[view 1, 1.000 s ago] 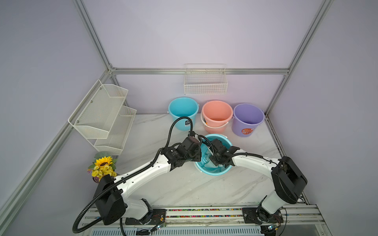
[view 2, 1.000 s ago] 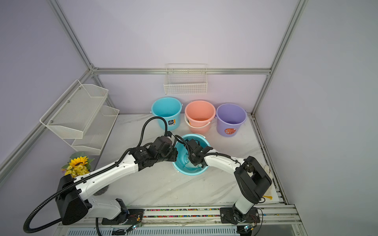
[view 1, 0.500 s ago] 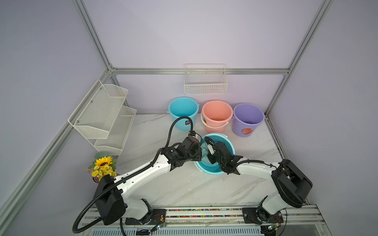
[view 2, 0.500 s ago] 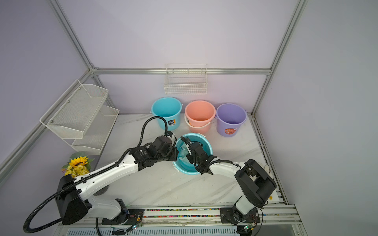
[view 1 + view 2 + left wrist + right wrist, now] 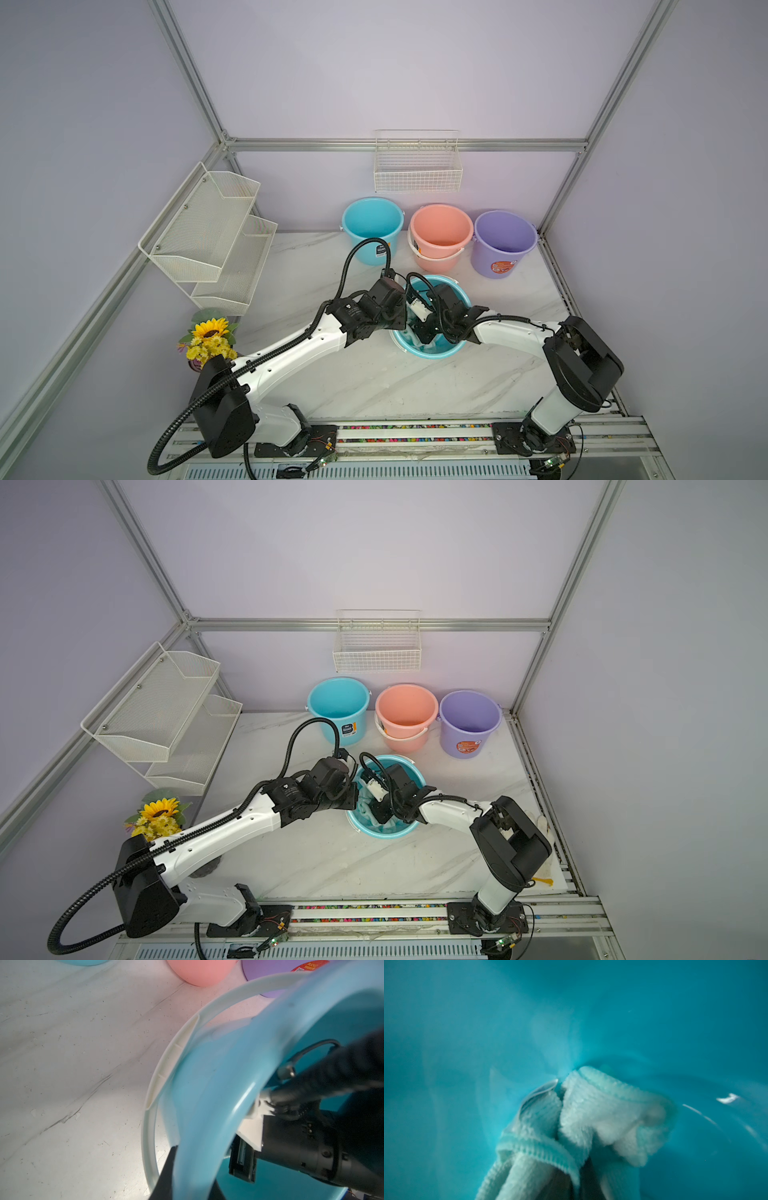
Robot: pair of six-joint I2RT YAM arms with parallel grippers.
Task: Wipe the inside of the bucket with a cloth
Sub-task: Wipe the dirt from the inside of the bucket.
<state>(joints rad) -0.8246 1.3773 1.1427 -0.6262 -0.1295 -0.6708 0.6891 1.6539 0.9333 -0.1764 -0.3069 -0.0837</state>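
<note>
Low at centre frame, my right gripper (image 5: 424, 334) pinches the soft, limp cloth (image 5: 591, 1115), bunched inside the bucket (image 5: 434, 355). My left gripper (image 5: 402, 319) clamps its rim (image 5: 193, 1118), which is likely light and slippery.

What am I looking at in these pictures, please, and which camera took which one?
This is a robot with two white arms mounted at the front of a marble table. Two pictures come from a pair of overhead cameras set side by side, so they look almost alike. The other two come from a small camera on each arm's wrist.

The left arm has its jaws clamped on the rim of the teal bucket, seemingly to steady it. The right arm reaches inside, jaws shut on a bunched mint-green cloth that lies against the bucket's inside.

Behind stand a blue bucket, a pink bucket and a purple bucket. Sunflowers sit to one side. Wire shelves and a wire basket hang on the walls.
</note>
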